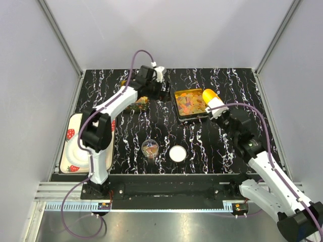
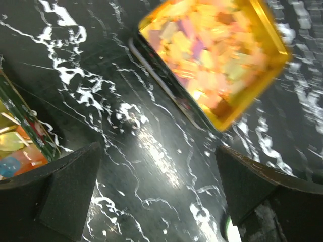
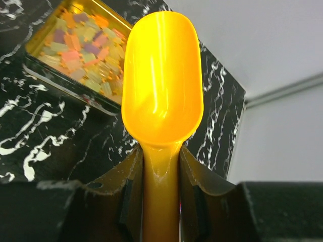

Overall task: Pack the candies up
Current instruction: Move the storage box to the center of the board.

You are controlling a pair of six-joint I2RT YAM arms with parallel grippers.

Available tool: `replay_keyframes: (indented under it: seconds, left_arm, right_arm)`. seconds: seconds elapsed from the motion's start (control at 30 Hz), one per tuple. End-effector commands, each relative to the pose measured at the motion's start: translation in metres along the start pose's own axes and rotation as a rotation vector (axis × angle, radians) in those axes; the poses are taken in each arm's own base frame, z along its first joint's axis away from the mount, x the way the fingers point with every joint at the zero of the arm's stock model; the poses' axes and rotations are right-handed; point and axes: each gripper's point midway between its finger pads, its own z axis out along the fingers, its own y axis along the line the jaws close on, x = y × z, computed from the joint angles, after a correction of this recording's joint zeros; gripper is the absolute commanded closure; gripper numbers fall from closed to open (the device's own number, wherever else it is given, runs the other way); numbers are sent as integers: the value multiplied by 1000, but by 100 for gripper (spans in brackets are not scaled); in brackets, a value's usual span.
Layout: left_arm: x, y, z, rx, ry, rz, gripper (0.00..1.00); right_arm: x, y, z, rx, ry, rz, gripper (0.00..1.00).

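My left gripper hangs released, black pads spread over the bare black, white-veined tabletop, holding nothing. My right gripper is clenched on the handle of the yellow-orange plastic scoop. I cannot tell whether its bowl carries anything.

My worry is that both grippers crowd the same tin. A careless left swing could knock it or meet the scoop. With nothing bracing the tin, a digging scoop may shove it along or flick pieces out.

Beside the left pad sits a similar-sized dark-sided gold tin with a few coloured pieces. Ahead and right of that gripper, and just left of the scoop's tip, the square gold metal tin is full of the candies. Back near the arm bases stand a small clear round jar, its contents unclear, and a white round lid.
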Motion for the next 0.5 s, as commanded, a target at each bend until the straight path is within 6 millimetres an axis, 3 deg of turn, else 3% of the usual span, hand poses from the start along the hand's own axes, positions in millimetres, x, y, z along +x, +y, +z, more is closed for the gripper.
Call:
replay_keyframes:
  seconds: [0.0,0.03,0.07,0.1,0.27,0.47]
  left_arm:
    - [6,20,23,-178,51,26,1]
    - [8,13,29,-172,62,34,1]
    - [-3,8,30,-180,41,39,1]
    - [10,14,42,-213,84,25,1]
    - [5,-2,63,-247,108,17,1]
    - [24,-6,88,-273,160,0,1]
  right_arm:
    - [-3,-25,-10,81,-39,99,100]
    - [-2,-26,-10,83,-37,105,100]
    - [1,-29,-10,91,-30,109,100]
    - [3,-29,-10,95,-25,114,100]
    - [4,-26,-10,70,-33,117,100]
    - [3,-11,-13,-7,-58,112,100]
